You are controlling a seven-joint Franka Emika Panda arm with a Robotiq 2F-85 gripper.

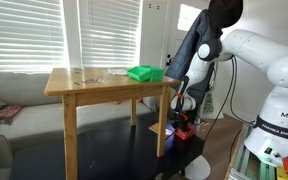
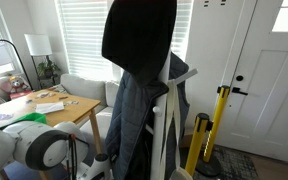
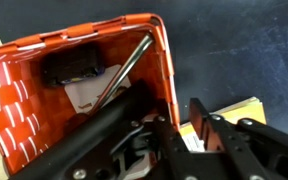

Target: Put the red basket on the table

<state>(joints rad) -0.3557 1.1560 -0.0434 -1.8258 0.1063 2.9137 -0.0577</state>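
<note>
The red basket (image 3: 19,105) fills the left of the wrist view, its woven wall lit orange, with a metal rod and dark items inside. In an exterior view it sits low on the black platform (image 1: 186,130), beside the table's near leg. My gripper (image 3: 181,112) straddles the basket's right wall, one finger inside and one outside, with a gap still showing at the outer finger. In an exterior view the gripper (image 1: 182,112) is down at the basket. The light-brown wooden table (image 1: 89,86) stands to the left and also shows in an exterior view (image 2: 59,106).
A green basket (image 1: 144,73) sits on the table's far end. The black platform (image 1: 114,150) lies under the table. A yellow pad (image 3: 234,112) lies beside the red basket. A dark coat on a stand (image 2: 139,60) blocks much of an exterior view.
</note>
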